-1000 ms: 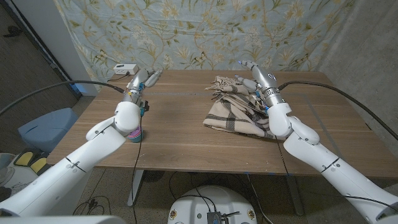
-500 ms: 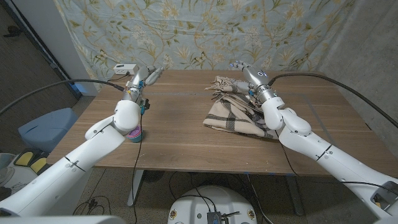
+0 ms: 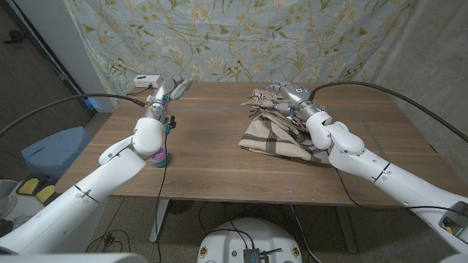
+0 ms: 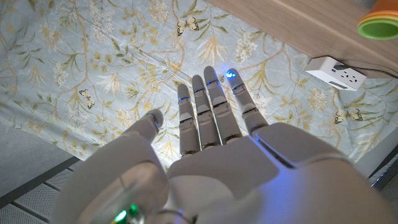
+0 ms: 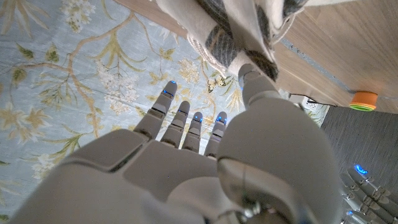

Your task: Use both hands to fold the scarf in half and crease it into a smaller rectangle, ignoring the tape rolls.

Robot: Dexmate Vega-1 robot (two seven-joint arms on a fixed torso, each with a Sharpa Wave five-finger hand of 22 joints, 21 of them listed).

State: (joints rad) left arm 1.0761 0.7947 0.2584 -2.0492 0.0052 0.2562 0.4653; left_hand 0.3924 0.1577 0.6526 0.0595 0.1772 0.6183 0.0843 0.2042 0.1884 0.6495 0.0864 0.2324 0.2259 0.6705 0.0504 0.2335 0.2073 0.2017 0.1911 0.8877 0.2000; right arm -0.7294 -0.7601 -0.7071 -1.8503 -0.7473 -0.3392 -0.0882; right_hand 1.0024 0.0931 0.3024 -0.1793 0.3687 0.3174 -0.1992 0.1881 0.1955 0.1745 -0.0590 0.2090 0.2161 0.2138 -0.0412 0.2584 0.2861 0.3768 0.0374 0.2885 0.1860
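Your right hand hung above the far end of the scarf, fingers apart and gripping nothing; in the right wrist view that hand showed its fingers stretched out straight toward the floral backdrop, with the scarf's fringed edge just beside the thumb. Whether the thumb touched the cloth could not be told. Your left hand was raised over the table's far left part, well apart from the scarf, its fingers likewise extended and empty; the left wrist view showed the hand open against the backdrop, fingertips lit blue.

The scarf, beige with dark checked stripes, lay bunched in a rough heap on the right half of the wooden table, its fringe pointing toward the far edge. A tape roll, pink and blue, stood near the table's left edge, partly behind your left forearm. Another roll, orange over green, sat at the table's edge in the right wrist view. A white power strip rested at the far left corner, by the hanging cloth.
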